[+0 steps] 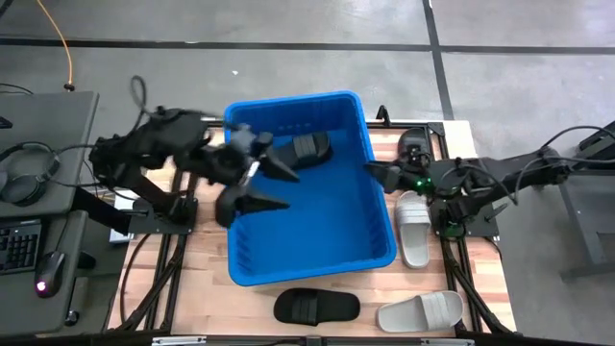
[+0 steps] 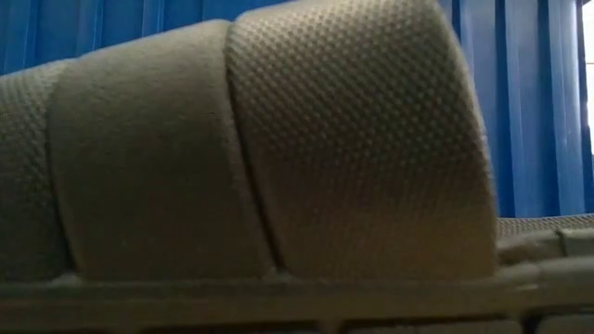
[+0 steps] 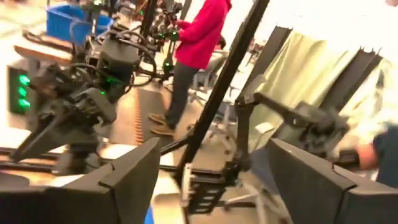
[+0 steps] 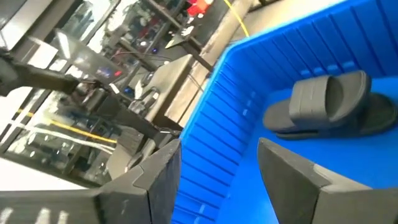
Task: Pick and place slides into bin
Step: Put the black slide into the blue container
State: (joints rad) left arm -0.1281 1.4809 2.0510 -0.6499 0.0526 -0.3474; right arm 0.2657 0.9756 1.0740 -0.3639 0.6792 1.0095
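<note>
Grey workshop floor surrounds the wooden counter (image 1: 192, 269), and the blue bin (image 1: 317, 231) takes up its middle, so use the bin as your landmark. One black slide (image 1: 306, 150) already lies inside, against the bin's far wall. Four more wait outside: a black slide (image 1: 317, 307) just in front of the near wall, a light grey slide (image 1: 421, 310) beside it near the bin's front right corner, another light grey slide (image 1: 414, 226) along the right wall, and a second black slide by the back right corner.

Your left end effector (image 1: 261, 183) hangs over the bin's left half with its fingers apart and nothing between them, so I judge the drop done. Lift it clear of the rim before swinging out, then go for the front black slide and close across its strap.

Your right end effector (image 1: 377, 174) sits at the bin's right rim, fingers apart and empty; the black slide under it looks like its nearest pick.
</note>
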